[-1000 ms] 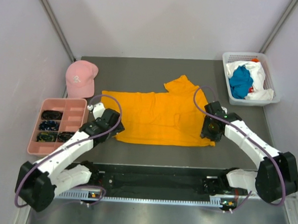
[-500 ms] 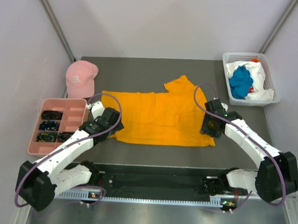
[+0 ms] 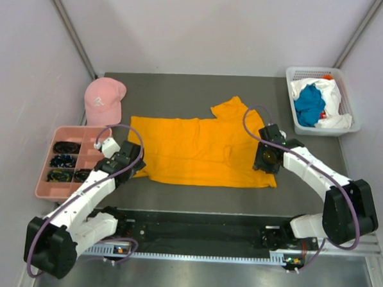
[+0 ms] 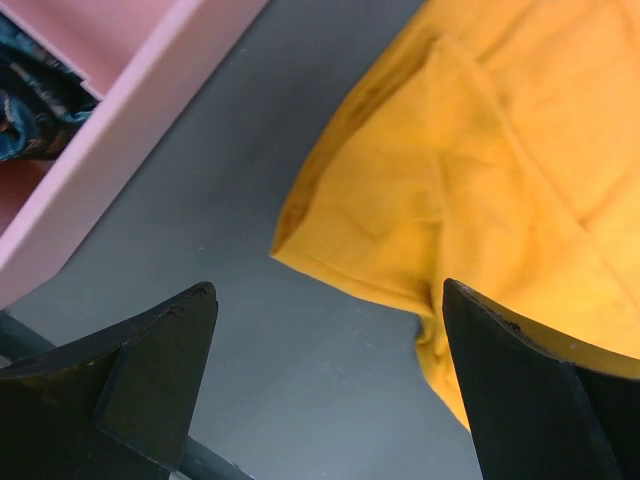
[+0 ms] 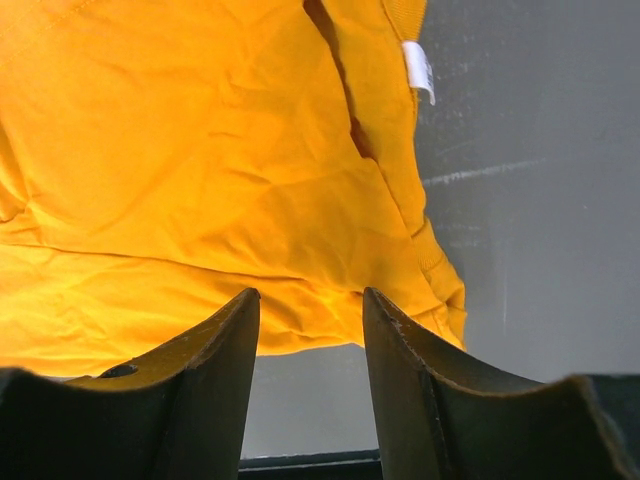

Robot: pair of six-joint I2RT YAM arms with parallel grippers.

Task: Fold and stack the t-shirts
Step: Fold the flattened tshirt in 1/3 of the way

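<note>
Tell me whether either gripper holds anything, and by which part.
Nothing is held. The left gripper is wide open beside the orange shirt; the right gripper is open at its edge, with no cloth in it.

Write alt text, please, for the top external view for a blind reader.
An orange-yellow t-shirt lies spread on a dark table, the left gripper open by its near-left corner, the right gripper over its near-right corner. A pink cap and tray sit left, a basket of clothes far right.
</note>
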